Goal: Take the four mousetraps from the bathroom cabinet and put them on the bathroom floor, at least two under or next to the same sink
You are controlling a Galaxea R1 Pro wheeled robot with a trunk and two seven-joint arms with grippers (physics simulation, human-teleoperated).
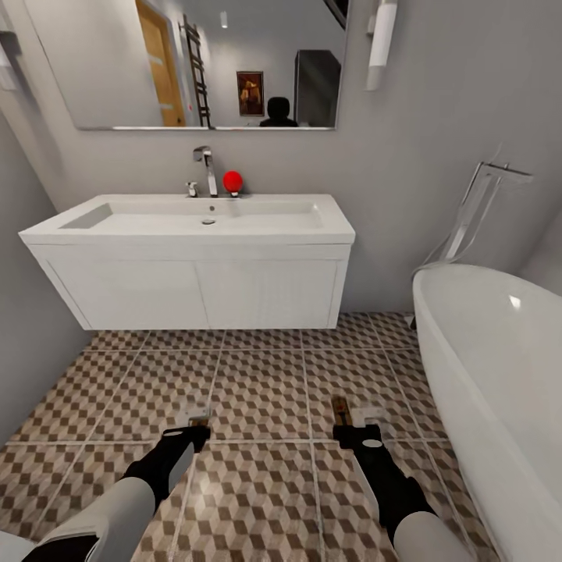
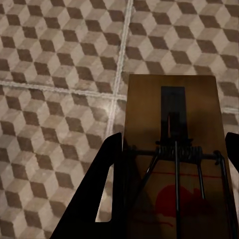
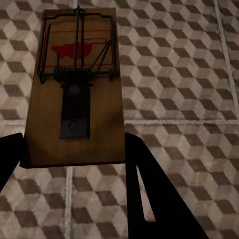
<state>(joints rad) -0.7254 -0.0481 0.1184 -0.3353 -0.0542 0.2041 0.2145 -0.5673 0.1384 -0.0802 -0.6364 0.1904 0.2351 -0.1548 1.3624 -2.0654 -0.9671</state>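
From the head, both arms reach out over the floor (image 1: 257,390) in front of the sink (image 1: 195,226), left gripper (image 1: 197,425) and right gripper (image 1: 341,417) each carrying a trap, so I judge this the placing step, with the next move calling for lowering them close to the sink; the bathtub (image 1: 492,367) stands to the sink's right, and nothing blocks the tiles. At the left wrist, the dark fingers (image 2: 107,164) flank and seem to grip the left trap (image 2: 172,159) above the tiles. At the right wrist, the fingers (image 3: 144,174) likewise clasp the right trap (image 3: 74,94) over the floor.
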